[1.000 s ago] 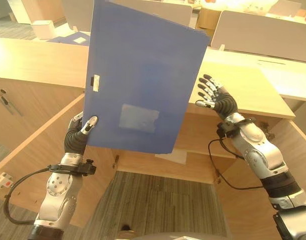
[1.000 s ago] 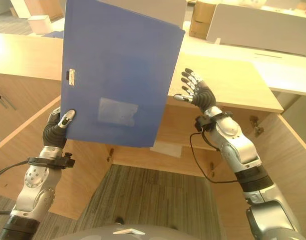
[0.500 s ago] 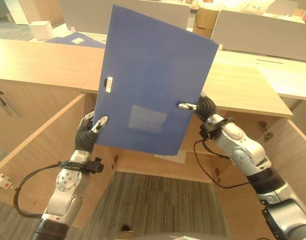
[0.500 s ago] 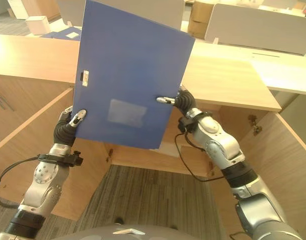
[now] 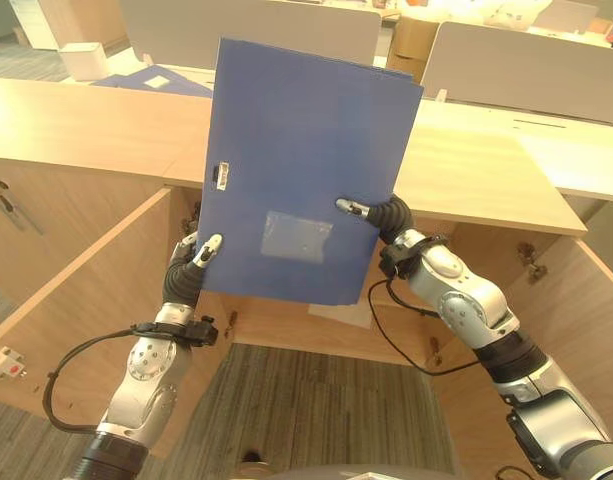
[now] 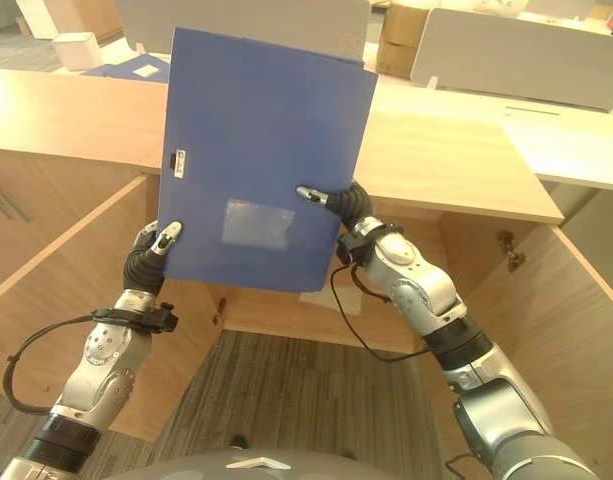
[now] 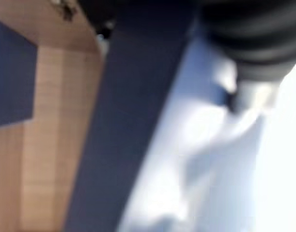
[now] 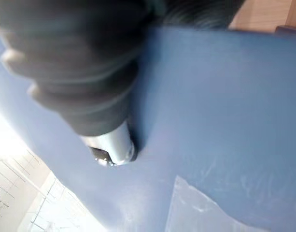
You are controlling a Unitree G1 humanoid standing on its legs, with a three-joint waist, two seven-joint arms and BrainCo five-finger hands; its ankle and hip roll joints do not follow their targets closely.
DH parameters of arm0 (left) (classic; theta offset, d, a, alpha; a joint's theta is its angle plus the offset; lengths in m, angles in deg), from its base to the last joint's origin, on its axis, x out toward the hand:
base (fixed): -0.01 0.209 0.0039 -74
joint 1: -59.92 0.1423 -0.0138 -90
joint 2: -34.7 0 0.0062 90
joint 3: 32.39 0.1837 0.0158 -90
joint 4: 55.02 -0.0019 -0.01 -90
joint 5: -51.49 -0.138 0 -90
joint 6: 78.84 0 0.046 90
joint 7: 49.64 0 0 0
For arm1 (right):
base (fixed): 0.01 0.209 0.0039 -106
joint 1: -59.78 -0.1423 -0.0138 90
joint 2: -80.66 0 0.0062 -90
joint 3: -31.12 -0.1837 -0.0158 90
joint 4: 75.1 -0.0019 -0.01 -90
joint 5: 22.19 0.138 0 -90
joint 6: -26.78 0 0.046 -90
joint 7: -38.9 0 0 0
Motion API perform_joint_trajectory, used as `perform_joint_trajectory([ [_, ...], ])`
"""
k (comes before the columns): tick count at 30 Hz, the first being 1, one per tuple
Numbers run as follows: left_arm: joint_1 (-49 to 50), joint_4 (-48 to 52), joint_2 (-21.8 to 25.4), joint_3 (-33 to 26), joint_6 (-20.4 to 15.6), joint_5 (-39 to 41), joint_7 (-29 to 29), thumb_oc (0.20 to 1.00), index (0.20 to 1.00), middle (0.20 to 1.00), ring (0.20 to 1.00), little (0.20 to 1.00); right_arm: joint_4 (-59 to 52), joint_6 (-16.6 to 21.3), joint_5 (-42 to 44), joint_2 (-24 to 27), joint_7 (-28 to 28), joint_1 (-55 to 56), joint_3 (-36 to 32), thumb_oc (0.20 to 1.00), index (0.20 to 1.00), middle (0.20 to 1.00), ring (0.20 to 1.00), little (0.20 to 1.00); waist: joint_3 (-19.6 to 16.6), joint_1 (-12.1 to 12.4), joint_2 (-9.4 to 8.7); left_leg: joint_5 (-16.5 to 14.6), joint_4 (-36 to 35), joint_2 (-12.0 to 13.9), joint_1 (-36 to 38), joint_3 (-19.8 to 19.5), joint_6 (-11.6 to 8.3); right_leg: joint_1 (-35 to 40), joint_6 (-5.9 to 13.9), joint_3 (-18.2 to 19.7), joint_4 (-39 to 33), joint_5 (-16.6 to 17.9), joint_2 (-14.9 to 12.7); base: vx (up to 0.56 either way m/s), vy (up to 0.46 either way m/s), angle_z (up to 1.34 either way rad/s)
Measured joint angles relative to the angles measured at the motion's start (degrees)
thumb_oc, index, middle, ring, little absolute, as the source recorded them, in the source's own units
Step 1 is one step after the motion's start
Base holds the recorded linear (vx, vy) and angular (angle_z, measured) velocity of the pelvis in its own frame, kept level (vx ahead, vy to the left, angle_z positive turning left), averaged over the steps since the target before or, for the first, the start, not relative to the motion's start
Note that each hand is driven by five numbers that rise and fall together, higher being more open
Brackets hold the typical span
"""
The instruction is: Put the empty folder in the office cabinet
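Left hand [image 5: 189, 268] grips the lower left corner of the blue folder [image 5: 301, 160], thumb on the near face and the remaining fingers behind the cover. Right hand [image 5: 378, 213] pinches the folder's right edge about midway up, thumb laid across the near face; the right wrist view shows that thumb [image 8: 111, 147] pressed flat on the blue surface. Between the 2 hands the folder stands upright and slightly tilted, raised above them. A clear pocket [image 5: 297, 236] sits on the near face between the 2 thumbs, and a small label tab [image 5: 222, 175] lies above the left hand near the folder's left edge.

Behind and below the hands is the open office cabinet [image 5: 316, 325], with its left door [image 5: 76, 300] swung outward beside the left arm. The wooden worktop [image 5: 486, 175] extends past the right hand. A white sheet [image 5: 348, 312] lies inside the cabinet below the folder.
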Motion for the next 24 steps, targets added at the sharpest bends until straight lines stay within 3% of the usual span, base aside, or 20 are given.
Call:
perform_joint_trajectory([
  [1,0.0,0.0,0.0,0.1,0.0,0.0,0.2,0.922,0.922,0.922,0.922,0.922,0.0,0.5,-1.2,0.0,0.0,0.0,0.1,0.2,0.2,0.2,0.2,0.2,0.0,0.0,0.0,0.0,0.0,0.0,0.0,0.0,0.01,0.0,0.0,0.0,0.0,0.0,0.0,0.0,0.0,0.0],
  [2,0.0,0.0,0.0,0.5,0.0,0.0,0.4,1.0,1.0,1.0,1.0,1.0,0.0,1.4,-2.9,-0.1,0.0,0.0,0.1,0.2,0.2,0.2,0.2,0.2,0.0,0.0,0.01,0.0,0.0,0.0,0.0,0.0,0.01,0.0,0.0,0.0,0.0,0.0,0.0,0.0,0.0,0.0],
  [9,0.0,0.3,-0.3,1.6,-1.6,-0.4,3.1,1.0,1.0,1.0,1.0,1.0,0.1,3.1,-8.3,0.0,0.1,0.0,0.1,0.2,0.2,0.2,0.2,0.2,0.0,-0.1,0.05,0.0,0.0,0.0,0.0,-0.1,0.02,0.0,-0.01,0.0,0.0,0.0,0.0,0.0,0.0,0.0],
  [19,1.6,1.0,-6.6,-0.7,-12.5,-3.4,15.1,1.0,1.0,1.0,1.0,1.0,-1.2,9.7,-21.7,2.8,4.0,14.8,0.1,0.2,0.2,0.2,0.2,0.2,0.1,-0.1,-0.13,0.0,-0.5,0.0,-0.3,-0.3,0.03,-0.2,-0.01,-0.3,0.0,-0.1,0.1,-0.01,-0.036,0.01],
  [22,3.0,1.0,-8.3,-0.5,-14.1,-3.5,17.0,1.0,1.0,1.0,1.0,1.0,-1.2,11.2,-23.2,2.9,5.0,17.9,0.2,0.2,0.2,0.2,0.2,0.2,0.2,-0.2,-0.31,-0.1,-0.5,0.1,-0.5,-0.3,0.13,-0.3,-0.02,-0.3,0.0,-0.1,0.1,-0.03,-0.055,0.01],
  [24,5.0,1.0,-8.6,0.6,-15.4,-3.4,16.9,1.0,1.0,1.0,1.0,1.0,-1.2,15.2,-26.9,4.3,6.3,20.7,1.3,0.2,0.2,0.2,0.2,0.2,0.9,-0.2,-0.96,0.3,-0.5,0.2,-1.5,-0.5,0.19,-1.2,-0.02,-0.4,0.0,-0.1,0.1,-0.04,-0.034,0.04],
])
